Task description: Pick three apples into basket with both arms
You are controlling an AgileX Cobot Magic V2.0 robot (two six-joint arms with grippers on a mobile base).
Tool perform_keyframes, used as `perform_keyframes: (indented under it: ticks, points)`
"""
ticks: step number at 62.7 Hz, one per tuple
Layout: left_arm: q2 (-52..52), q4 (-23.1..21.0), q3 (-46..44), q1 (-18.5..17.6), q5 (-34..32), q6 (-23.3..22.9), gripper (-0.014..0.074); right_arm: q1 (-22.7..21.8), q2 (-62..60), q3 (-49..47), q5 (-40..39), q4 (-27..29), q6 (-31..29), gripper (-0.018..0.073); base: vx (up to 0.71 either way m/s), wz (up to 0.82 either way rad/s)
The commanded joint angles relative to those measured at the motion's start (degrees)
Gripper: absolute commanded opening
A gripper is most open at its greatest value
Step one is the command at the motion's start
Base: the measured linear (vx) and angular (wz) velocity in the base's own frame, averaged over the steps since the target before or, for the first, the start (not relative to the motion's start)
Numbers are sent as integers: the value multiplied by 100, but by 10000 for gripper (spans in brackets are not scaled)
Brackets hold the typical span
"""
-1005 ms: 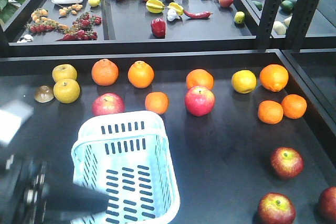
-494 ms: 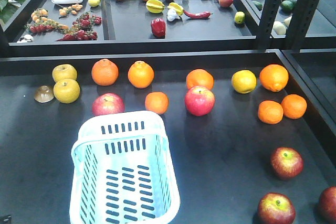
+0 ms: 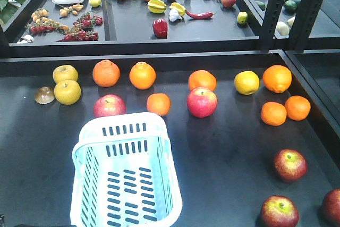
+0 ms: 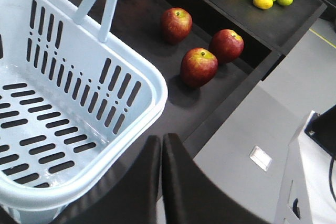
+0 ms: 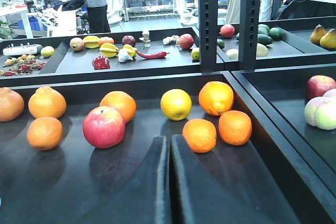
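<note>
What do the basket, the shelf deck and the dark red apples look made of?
Basket: moulded plastic, pale blue-white, semi-gloss; the signs are uniform slots, a rounded rim and sheen on the floor.
Shelf deck: dark, smooth, satin, with faint fruit reflections. Painted metal or laminate, cannot tell which.
Apples: glossy maroon skin with light highlights. Real or replica, cannot tell.

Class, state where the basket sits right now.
In the front view, the basket sits at the front-left of the table, just before a bright red apple and a small orange.
</note>
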Motion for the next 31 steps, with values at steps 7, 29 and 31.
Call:
perform_keyframes:
  ticks: [7,29,31]
  points:
    - [14,-66,-156,4,370,23,-8,-27,-5,79,-413,-14,-26,-5,0,0]
    - [14,-36,-156,4,1510,23,-8,-27,-5,79,-438,-14,-26,-5,0,0]
    - [14,-36,-156,4,1510,23,-8,-27,-5,79,-474,-14,-26,-5,0,0]
